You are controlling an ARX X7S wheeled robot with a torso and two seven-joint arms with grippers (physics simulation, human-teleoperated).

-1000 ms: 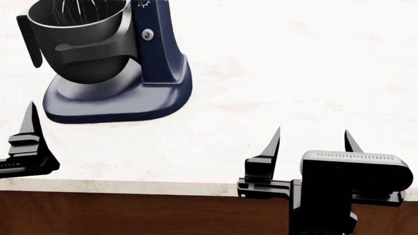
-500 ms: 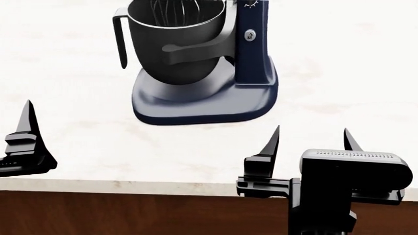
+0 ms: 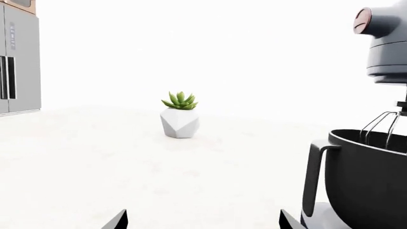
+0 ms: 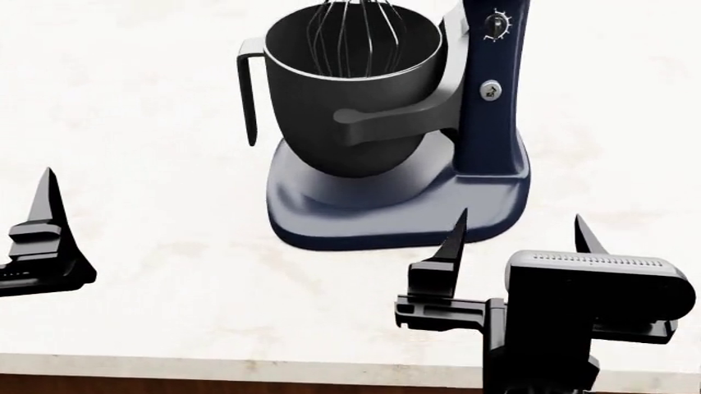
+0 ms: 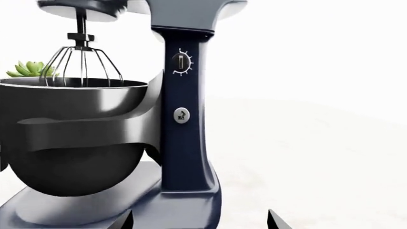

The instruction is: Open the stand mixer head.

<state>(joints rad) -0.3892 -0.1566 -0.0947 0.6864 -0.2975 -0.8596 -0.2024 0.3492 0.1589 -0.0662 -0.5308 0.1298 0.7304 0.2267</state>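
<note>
The navy stand mixer stands on the white counter with its dark grey handled bowl and wire whisk. The stand mixer head is cut off in the head view. It shows as a grey-blue housing, down over the bowl, in the left wrist view and in the right wrist view. My right gripper is open and empty just in front of the mixer's base, level with the column. My left gripper is open and empty, to the left of the bowl's handle.
A small succulent in a white faceted pot stands farther back on the counter. Grey tall cabinets are at the far side. The counter's front edge runs just below my grippers.
The mixer has shifted right and lower in the head view, closer to my right gripper. The counter's front edge has dropped in the view. Both grippers remain open.
</note>
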